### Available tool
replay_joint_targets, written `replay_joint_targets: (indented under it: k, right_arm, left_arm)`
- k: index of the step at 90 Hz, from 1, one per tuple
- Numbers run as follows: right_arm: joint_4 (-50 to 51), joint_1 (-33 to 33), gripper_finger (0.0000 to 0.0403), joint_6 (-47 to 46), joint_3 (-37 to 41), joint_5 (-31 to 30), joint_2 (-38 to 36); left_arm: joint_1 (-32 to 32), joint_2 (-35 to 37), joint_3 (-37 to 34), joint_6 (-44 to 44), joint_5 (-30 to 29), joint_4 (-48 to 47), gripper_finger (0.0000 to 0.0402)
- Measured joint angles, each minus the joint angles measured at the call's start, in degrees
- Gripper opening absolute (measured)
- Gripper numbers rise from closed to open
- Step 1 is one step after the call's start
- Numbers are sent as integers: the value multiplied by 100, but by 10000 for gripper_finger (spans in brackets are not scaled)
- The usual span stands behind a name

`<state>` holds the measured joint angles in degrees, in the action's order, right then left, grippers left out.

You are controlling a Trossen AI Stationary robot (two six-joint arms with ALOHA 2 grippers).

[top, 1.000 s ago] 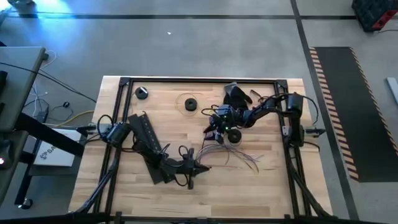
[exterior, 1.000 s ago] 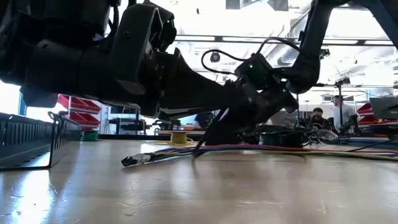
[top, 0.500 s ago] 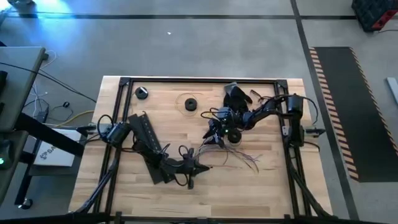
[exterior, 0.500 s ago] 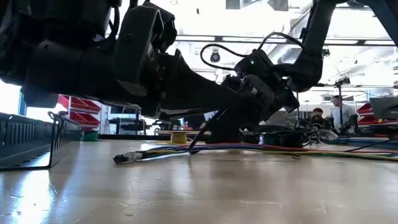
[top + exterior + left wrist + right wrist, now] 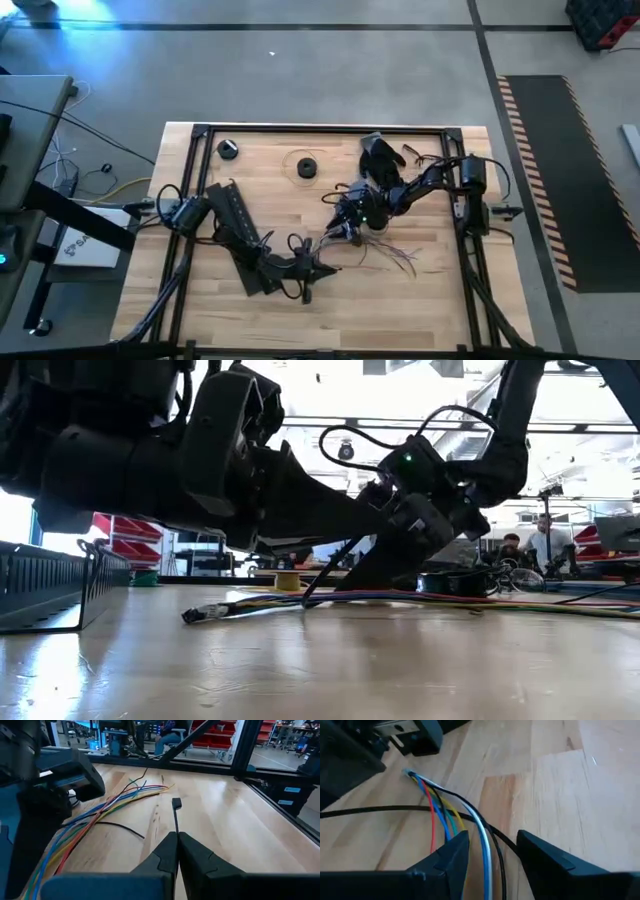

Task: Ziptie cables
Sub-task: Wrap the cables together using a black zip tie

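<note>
Right hand [image 5: 490, 855] straddles the cables [image 5: 451, 815]; left hand [image 5: 177, 851] pinches a zip tie [image 5: 176, 815].

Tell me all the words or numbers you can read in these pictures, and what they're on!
None can be read.
The white box beside the table carries dark print, too small and cut off to read.
The cables, both arms and the black duct show no writing.

The left gripper [image 5: 322, 268] lay low near the table's [image 5: 440, 290] front middle, fingers [image 5: 197, 857] pressed together. The right arm reached in from the table's right edge, its gripper [image 5: 345, 222] angled down near the centre, fingers [image 5: 547, 857] spread apart.
</note>
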<state>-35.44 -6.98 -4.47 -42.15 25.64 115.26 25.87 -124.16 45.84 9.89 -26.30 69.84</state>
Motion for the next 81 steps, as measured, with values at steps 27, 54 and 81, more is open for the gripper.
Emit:
replay_joint_targets:
  k: [27,54,81]
  right_arm:
    - [36,153,179,-669,1,-421,-9]
    - [-610,32,134,-1809,5,-358,-59]
    - [-1016,494,132,-2013,17,-1040,-5]
  left_arm:
    - [-4,0,0,0,-15,0,0]
    - [-7,0,-2,42,-43,-73,0]
    - [-24,0,-2,48,-125,-103,0]
